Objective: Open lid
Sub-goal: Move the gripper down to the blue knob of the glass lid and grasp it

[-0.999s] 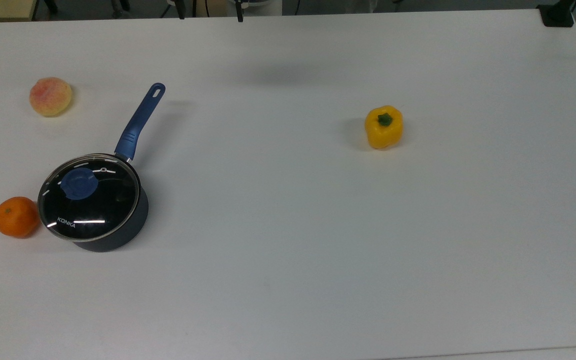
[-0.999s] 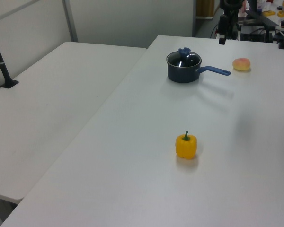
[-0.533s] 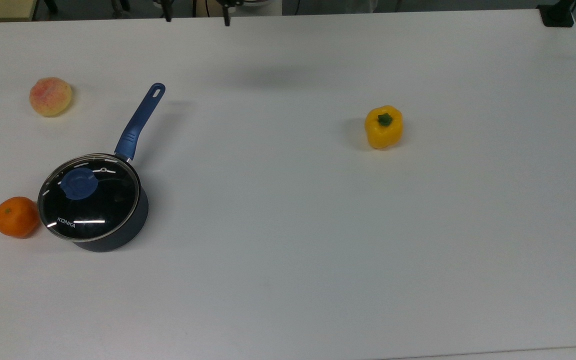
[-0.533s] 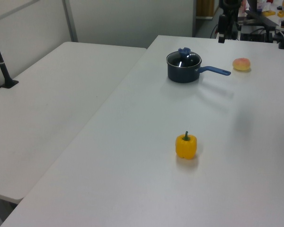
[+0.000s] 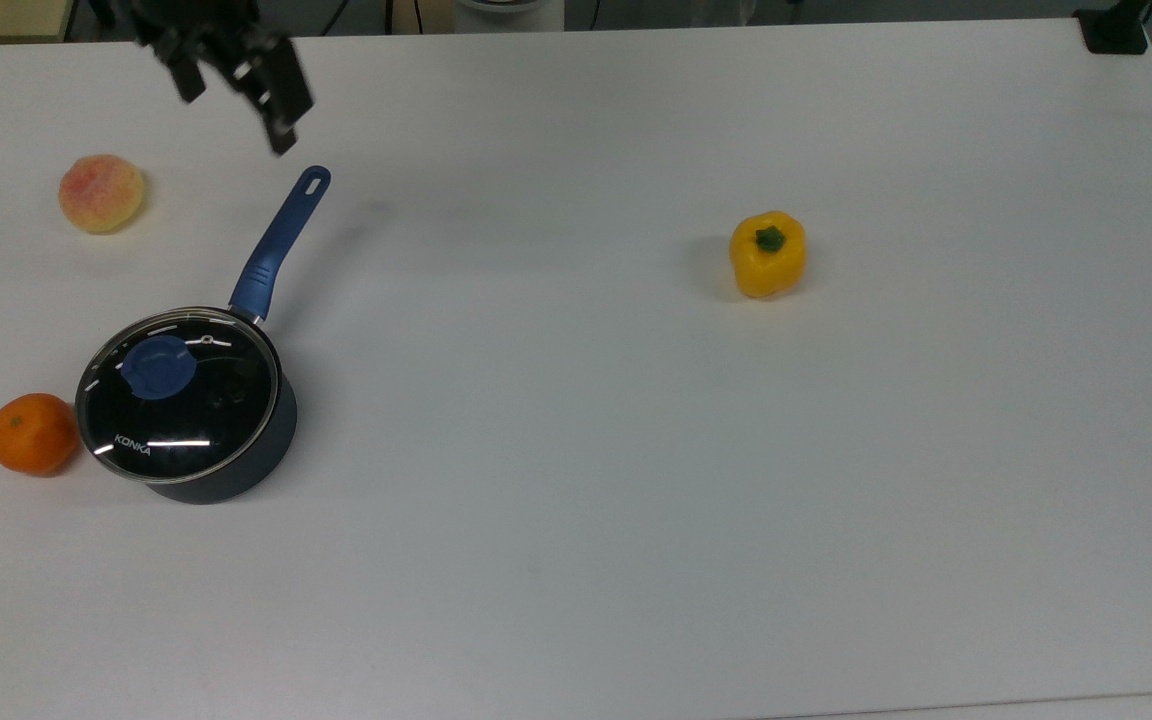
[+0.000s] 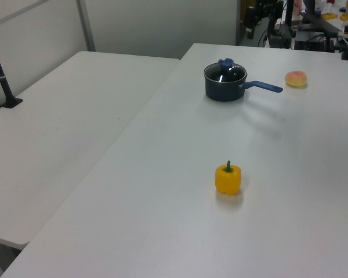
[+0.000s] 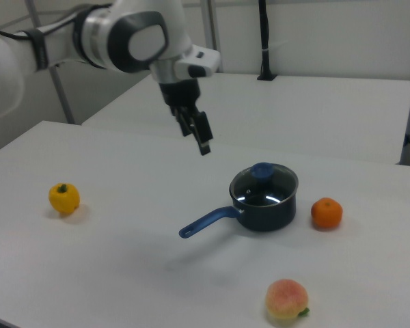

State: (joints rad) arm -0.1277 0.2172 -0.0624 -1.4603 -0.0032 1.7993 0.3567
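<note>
So the lid (image 5: 176, 392) is sitting flat and fully seated on the dark saucepan (image 5: 236, 470), over at the top view's left, with its blue knob (image 5: 158, 366) sticking up in the middle, which is obviously the bit meant to be grabbed. Nothing has lifted yet, so I'd say this is the approach stage. The gripper (image 5: 236, 85) hangs in the air above the far part of the worktop (image 5: 636, 480), beyond the tip of the pan's blue handle (image 5: 281, 240) and well apart from the knob; in the right view it's up high, to the right view's left of the pan, pointing down at a bit of a slant. The jaws look spread with a clear gap between them and nothing in there, which makes sense if the plan is to drop over that knob. My guess is the arm needs to come across toward the pan's centre, line up over the knob and then go down. Clutter-wise: an orange (image 5: 32, 433) sits just beside the pan on the top view's left, a peach (image 5: 101, 192) is farther off near the far-left corner, and a yellow bell pepper (image 5: 767, 254) is well away to the top view's right. The orange being that close is the only thing I'd watch, since a sloppy descent could nudge it.
</note>
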